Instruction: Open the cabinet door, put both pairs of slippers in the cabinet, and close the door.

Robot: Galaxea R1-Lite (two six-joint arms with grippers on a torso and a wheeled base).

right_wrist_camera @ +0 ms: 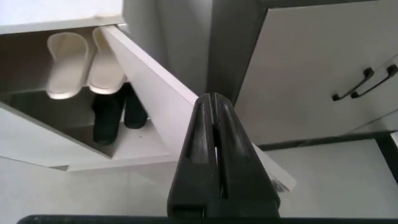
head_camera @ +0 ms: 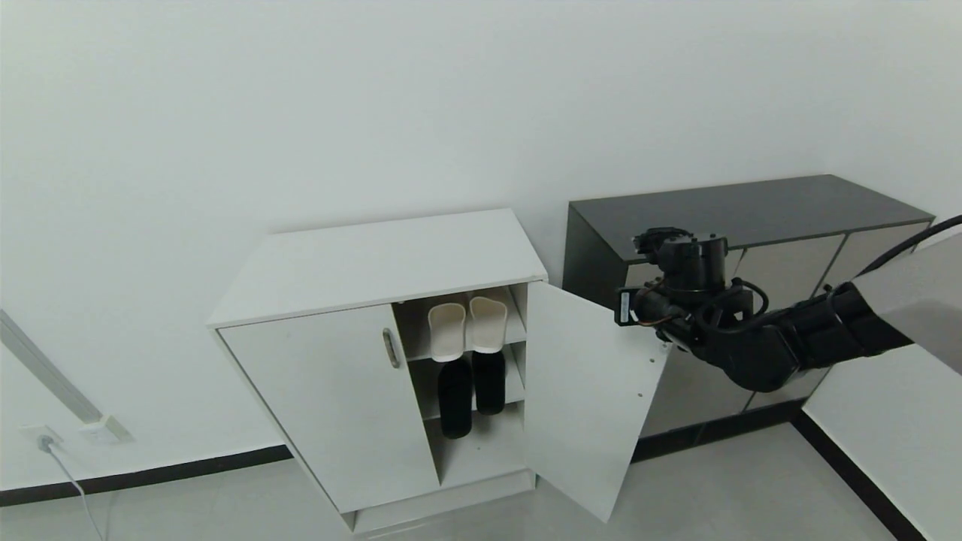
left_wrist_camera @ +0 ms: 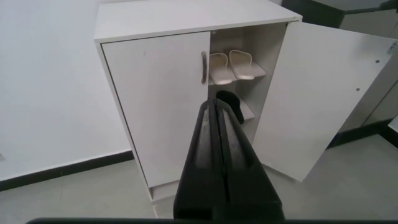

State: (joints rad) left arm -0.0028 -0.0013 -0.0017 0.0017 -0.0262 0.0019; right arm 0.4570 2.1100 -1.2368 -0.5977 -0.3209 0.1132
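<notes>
The white cabinet (head_camera: 376,255) stands against the wall, its left door (head_camera: 338,398) closed and its right door (head_camera: 586,376) swung open. A white pair of slippers (head_camera: 467,327) lies on the upper shelf, and a black pair (head_camera: 472,387) on the shelf below. My right gripper (head_camera: 630,309) is shut and empty at the outer face of the open door (right_wrist_camera: 161,81), near its free edge. The right wrist view shows that gripper (right_wrist_camera: 214,99) with the white slippers (right_wrist_camera: 81,62) and black slippers (right_wrist_camera: 118,115) beyond. My left gripper (left_wrist_camera: 216,106) is shut and empty, held back from the cabinet front (left_wrist_camera: 161,99).
A dark grey sideboard (head_camera: 744,210) stands right of the cabinet, just behind the open door and my right arm. A white wall (head_camera: 894,421) is at the far right. A wall socket with a cable (head_camera: 41,437) sits low on the left.
</notes>
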